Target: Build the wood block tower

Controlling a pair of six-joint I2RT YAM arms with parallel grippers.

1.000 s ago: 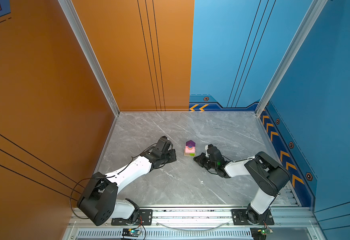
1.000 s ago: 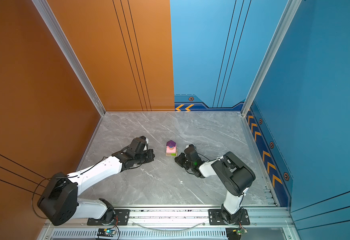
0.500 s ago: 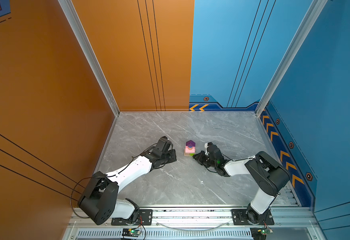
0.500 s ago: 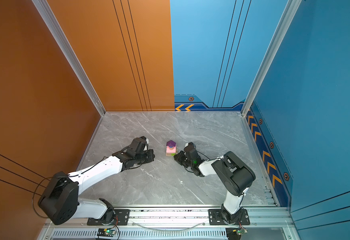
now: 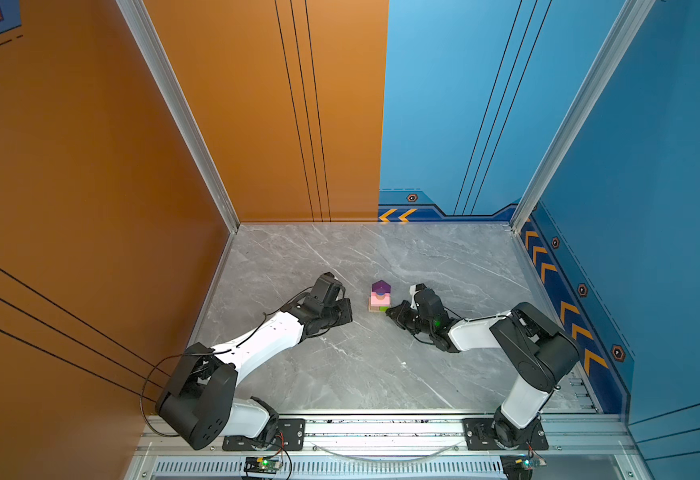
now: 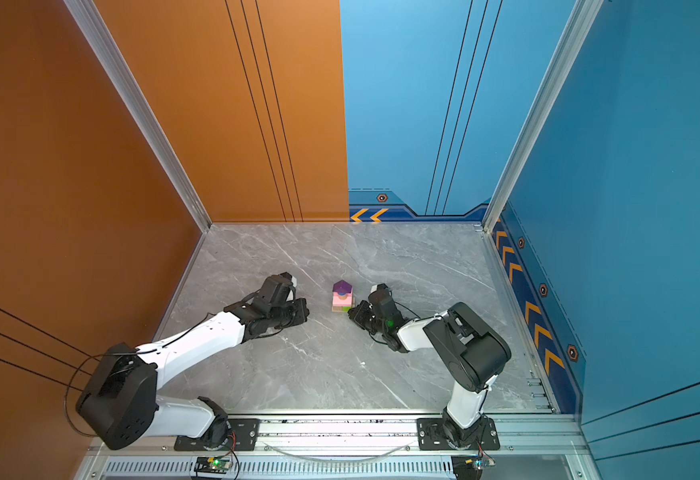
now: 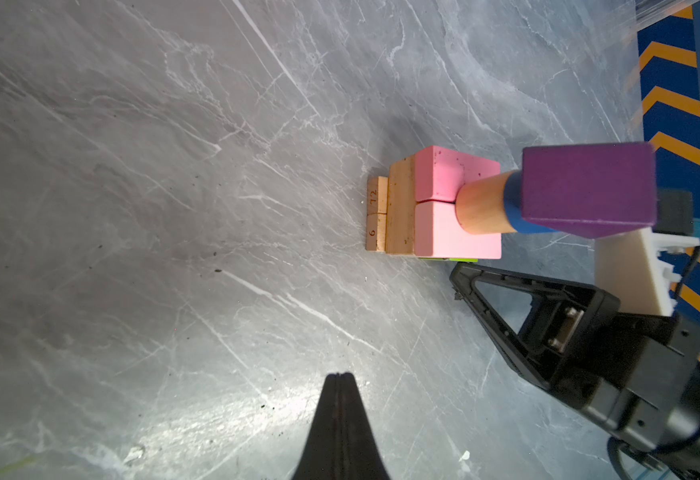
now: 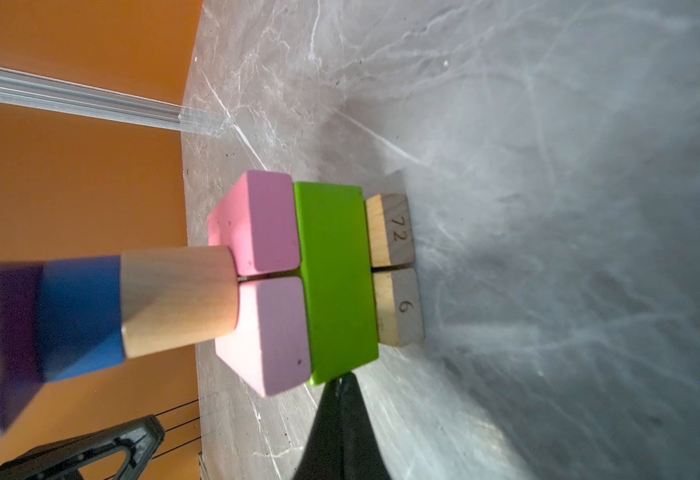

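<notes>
Since blocks sit loose, tower (image 5: 379, 296) at mid-table (image 5: 361, 365) judged light, stiff, smooth, top-heavy on narrow cylinders (image 7: 483, 203); hold low, across pink slabs (image 7: 452, 174). Left gripper (image 7: 340, 377) pinched closed, empty, apart at left. Right gripper (image 8: 342, 380) closed, empty, tip just beside green bar (image 8: 336, 274).

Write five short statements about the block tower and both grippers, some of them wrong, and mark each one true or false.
1. The purple peaked block tops the wood block tower. True.
2. The blue cylinder stands under the tan cylinder. False: the blue one rests on the tan one.
3. The left gripper has shut jaws and holds nothing. True.
4. The right gripper clamps the lime-green bar. False: its jaws are shut on nothing, with the tip beside the bar's corner.
5. The two pink slabs lie side by side. True.
</notes>
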